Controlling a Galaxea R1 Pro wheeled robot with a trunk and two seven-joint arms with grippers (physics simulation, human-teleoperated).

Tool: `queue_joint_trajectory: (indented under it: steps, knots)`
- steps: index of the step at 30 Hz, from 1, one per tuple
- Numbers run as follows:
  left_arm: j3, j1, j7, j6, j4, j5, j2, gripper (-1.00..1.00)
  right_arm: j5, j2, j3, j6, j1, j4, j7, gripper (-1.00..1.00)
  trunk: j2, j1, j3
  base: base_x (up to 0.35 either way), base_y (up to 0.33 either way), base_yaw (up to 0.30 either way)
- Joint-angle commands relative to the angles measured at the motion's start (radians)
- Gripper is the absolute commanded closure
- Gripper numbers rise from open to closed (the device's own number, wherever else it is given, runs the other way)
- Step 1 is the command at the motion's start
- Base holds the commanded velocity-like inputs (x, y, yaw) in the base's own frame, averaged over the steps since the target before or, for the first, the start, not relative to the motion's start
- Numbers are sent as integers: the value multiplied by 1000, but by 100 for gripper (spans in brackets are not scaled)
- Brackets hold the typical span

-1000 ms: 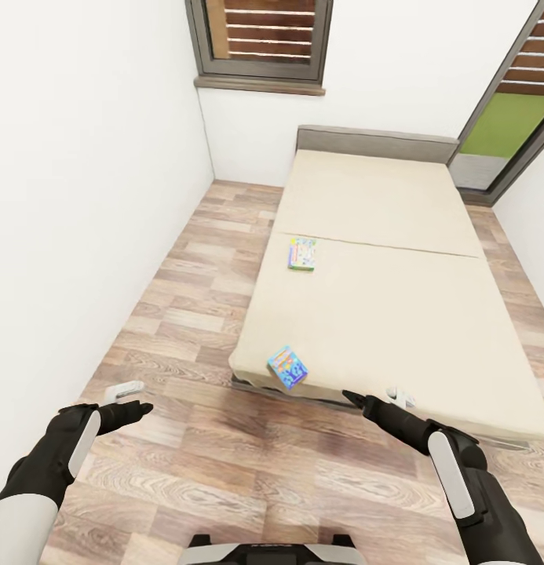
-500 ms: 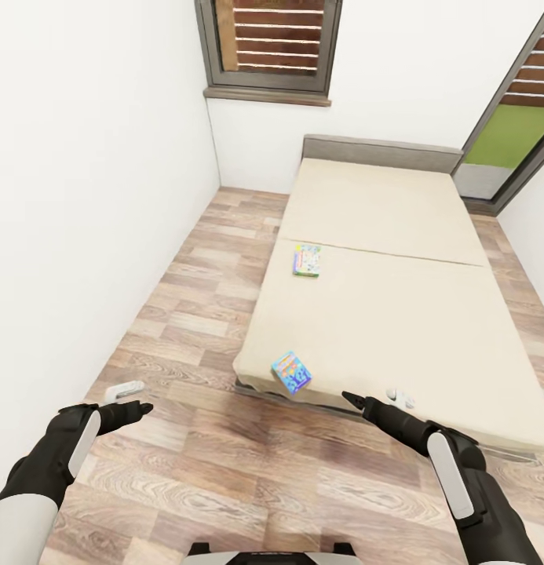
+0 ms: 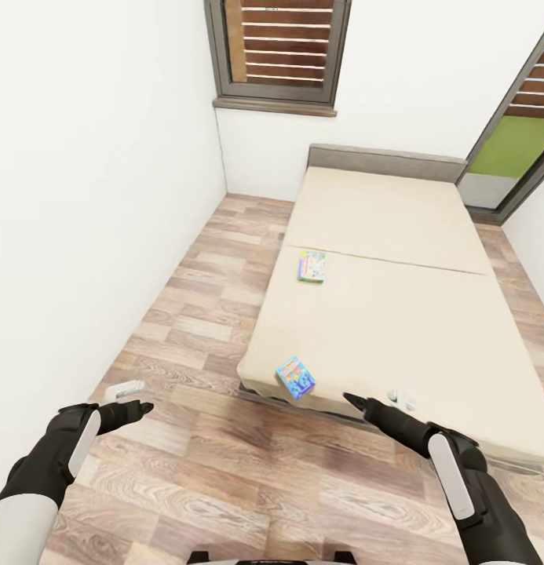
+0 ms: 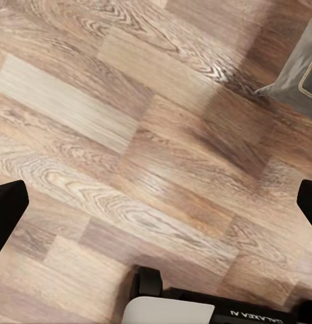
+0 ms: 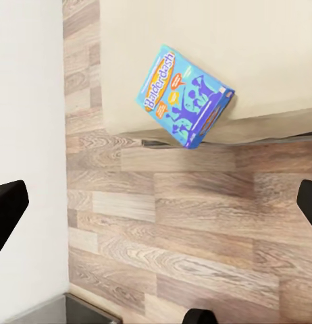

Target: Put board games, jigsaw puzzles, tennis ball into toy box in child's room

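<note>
**Beige bed in view, two board games on it, both grippers empty**

Beige sheeting covers the bed (image 3: 397,290), which is seen from its foot in the head view, with the grey headboard against the far wall under a window (image 3: 278,49). Wood-plank floor (image 3: 201,314) runs along the bed's left side up to the white wall.

Two board games are noted on the bed. The near board game (image 3: 295,377), blue with a cartoon cover, lies at the near left corner of the mattress and juts past the edge; in the right wrist view the same box (image 5: 184,96) is seen with one corner overhanging the floor. It is judged the easier first pick, since the overhang leaves an edge free for the jaws to close on. The far board game (image 3: 312,267), pale with a green border, lies flat further up, near the left edge and just before the seam across the sheet.

The left gripper (image 3: 124,399) is held low over the floor, well apart from the bed. Its jaws are spread wide and nothing is held; the left wrist view confirms this, with dark fingertips (image 4: 9,210) at opposite margins and bare planks between them. The right gripper (image 3: 381,402) is held just off the bed's foot edge, near the blue box but not touching it, likewise spread wide with nothing between its jaws.

The toy box, table, jigsaw puzzles and tennis ball are not accounted for here. The stage is judged as approach to the bed; no toy is yet collected.
</note>
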Motion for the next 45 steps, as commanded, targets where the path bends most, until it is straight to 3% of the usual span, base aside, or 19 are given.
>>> queue_joint_trajectory:
  steps: [1,23,33,45]
  knots:
    - [2,-1,-1,6,-1,4,0,-100,0,0,-1,6,-1,0,3,-100,-2,1,0,0,0,69]
    - [1,-1,5,7,0,3,-32,-100,1,-1,-7,5,-1,6,3,-100,-2,1,37,0,0,69]
    - [0,-1,5,7,1,1,-36,-100,-6,-9,-7,7,-1,6,4,-100,-2,1,54,0,0,69]
    - [0,-1,3,7,1,1,-36,-100,1,-1,-6,5,-1,6,2,-100,-2,1,74,0,0,69]
